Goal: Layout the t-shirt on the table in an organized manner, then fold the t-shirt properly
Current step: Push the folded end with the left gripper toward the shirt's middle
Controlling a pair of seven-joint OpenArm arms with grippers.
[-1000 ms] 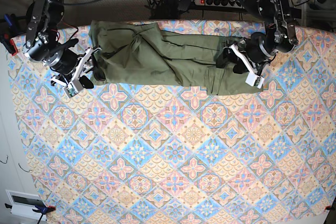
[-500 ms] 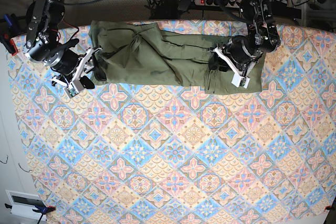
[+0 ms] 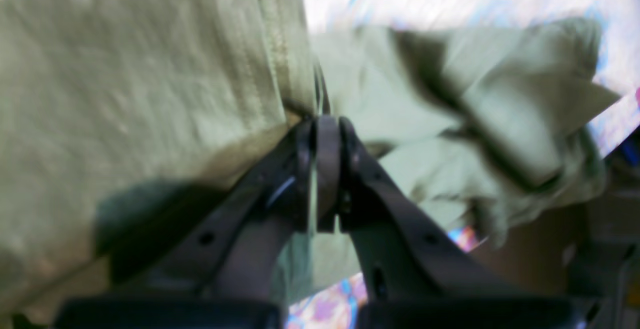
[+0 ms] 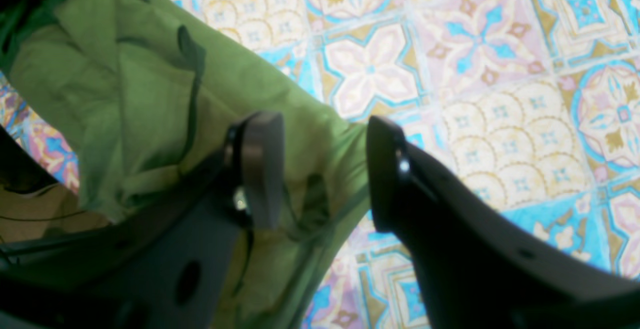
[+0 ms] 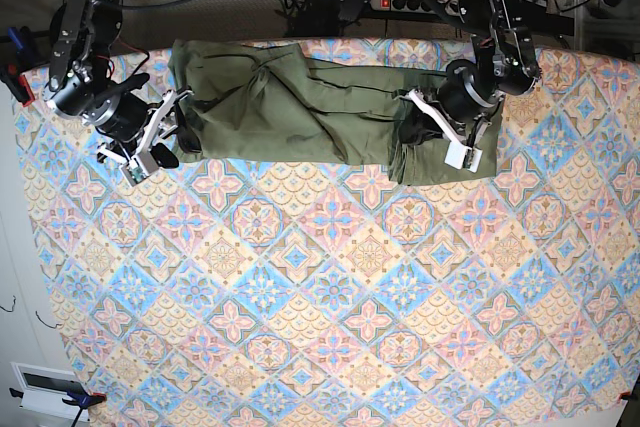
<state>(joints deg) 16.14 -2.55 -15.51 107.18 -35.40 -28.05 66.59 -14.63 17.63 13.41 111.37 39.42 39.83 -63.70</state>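
1. The table (image 5: 330, 327) wears a flat tile-pattern cloth of diamonds.
2. The t-shirt (image 5: 300, 112), soft creased olive cotton, lies as a long band along the table's far edge.
3. The left gripper (image 3: 320, 134) is clamped on the t-shirt's fabric.
4. The right gripper (image 4: 320, 164) stands spread over the t-shirt's edge.

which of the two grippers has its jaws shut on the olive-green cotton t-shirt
The left gripper, on the base view's right: its jaws are pinched together on a fold of the olive-green cotton t-shirt. The right gripper has its jaws open over the shirt's edge.
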